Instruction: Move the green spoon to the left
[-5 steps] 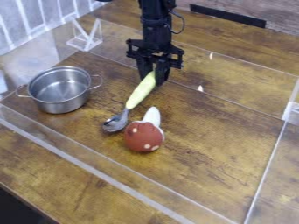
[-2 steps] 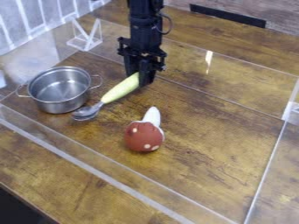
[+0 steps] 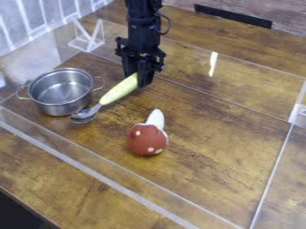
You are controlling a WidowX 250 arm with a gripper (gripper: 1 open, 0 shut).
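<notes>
The green spoon point(image 3: 114, 93) has a pale yellow-green handle and a small silver bowl that rests on the table near the pot. Its handle slants up to the right into my gripper point(image 3: 141, 79), which is shut on the handle's upper end. The black arm comes down from the top of the camera view, just right of the pot. The spoon's bowl end points down-left, close to the pot's base.
A small steel pot point(image 3: 61, 90) stands at the left. A red-and-white mushroom toy point(image 3: 148, 135) lies in front of the spoon. A clear plastic stand point(image 3: 86, 36) sits at the back left. Low clear walls point(image 3: 143, 192) border the wooden table.
My gripper has carried the spoon leftward, from beside the mushroom toy to next to the pot. The mushroom and pot have stayed in place.
</notes>
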